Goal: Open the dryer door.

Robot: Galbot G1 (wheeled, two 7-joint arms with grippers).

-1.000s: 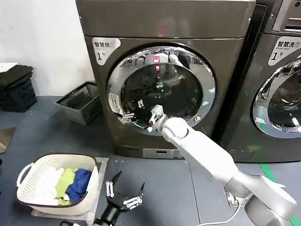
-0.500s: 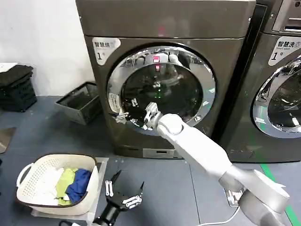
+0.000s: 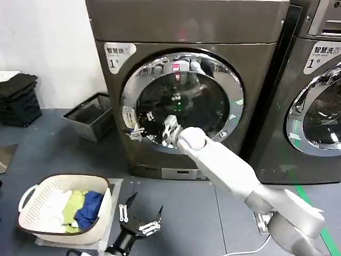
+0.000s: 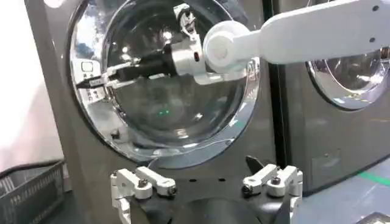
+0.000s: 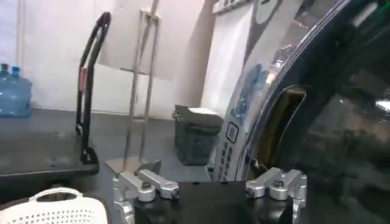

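I am in a laundry room. Two big machines with round doors stand side by side: the dryer (image 3: 184, 90) and another machine (image 3: 314, 85) beside it. A white laundry basket (image 3: 64, 210) full of clothes sits on the grey floor (image 3: 48, 154). A hand cart (image 5: 91, 91) and blue water jugs (image 5: 13, 91) stand nearby.

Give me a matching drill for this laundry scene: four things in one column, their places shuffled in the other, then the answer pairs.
Things:
1. right gripper
2. left gripper
3. laundry basket
4. dryer door

Places:
A. on the floor to the robot's left, holding clothes
B. low over the floor in front of the machine, jaws open
C. at the door's left edge
D. on the front of the plain-topped machine

Pairs: 1-C, 2-B, 3-A, 4-D
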